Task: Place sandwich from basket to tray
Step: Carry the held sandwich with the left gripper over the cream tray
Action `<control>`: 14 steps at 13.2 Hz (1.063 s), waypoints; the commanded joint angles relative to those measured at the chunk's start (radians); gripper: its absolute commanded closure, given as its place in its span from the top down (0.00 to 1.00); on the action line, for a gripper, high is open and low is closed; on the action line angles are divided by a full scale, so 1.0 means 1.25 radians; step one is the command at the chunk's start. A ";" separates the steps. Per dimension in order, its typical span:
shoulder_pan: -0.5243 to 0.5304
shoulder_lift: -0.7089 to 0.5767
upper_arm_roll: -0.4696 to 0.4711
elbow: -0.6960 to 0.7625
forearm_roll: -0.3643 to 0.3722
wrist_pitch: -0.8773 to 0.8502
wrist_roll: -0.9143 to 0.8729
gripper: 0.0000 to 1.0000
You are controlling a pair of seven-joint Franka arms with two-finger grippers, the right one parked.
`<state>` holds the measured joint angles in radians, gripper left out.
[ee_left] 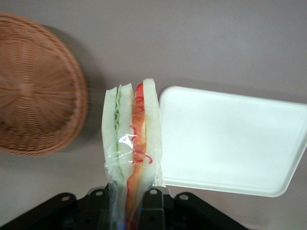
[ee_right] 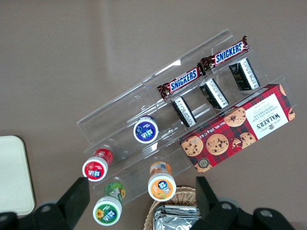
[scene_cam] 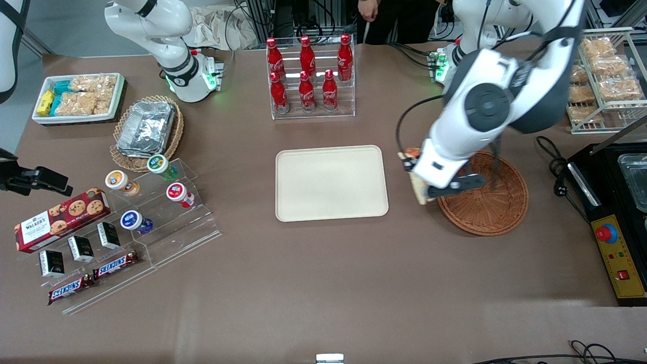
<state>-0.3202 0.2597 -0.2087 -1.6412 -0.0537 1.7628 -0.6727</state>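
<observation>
My left gripper [scene_cam: 422,177] is shut on the sandwich [scene_cam: 415,177], a wrapped wedge of white bread with green and orange-red filling, and holds it above the table between the basket and the tray. In the left wrist view the sandwich [ee_left: 130,139] sticks out from between the black fingers [ee_left: 153,206]. The round reddish-brown wicker basket [scene_cam: 488,199] lies under the arm and looks empty [ee_left: 33,86]. The cream-beige tray [scene_cam: 331,183] is bare, and its edge [ee_left: 230,139] lies beside the sandwich.
A clear rack of red cola bottles [scene_cam: 309,76] stands farther from the front camera than the tray. A black appliance with a red button [scene_cam: 614,227] and a wire rack of snack bags [scene_cam: 604,76] stand beside the basket. Snack displays [scene_cam: 116,222] lie toward the parked arm's end.
</observation>
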 commanded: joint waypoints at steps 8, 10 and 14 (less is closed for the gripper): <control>-0.179 0.241 0.011 -0.028 0.032 0.210 0.019 0.00; -0.178 0.240 0.011 -0.058 0.064 0.221 0.019 0.00; -0.177 0.243 0.012 -0.079 0.092 0.233 0.019 0.01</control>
<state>-0.5348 0.5818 -0.2012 -1.7129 0.0416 2.0307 -0.6609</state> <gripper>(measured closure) 0.793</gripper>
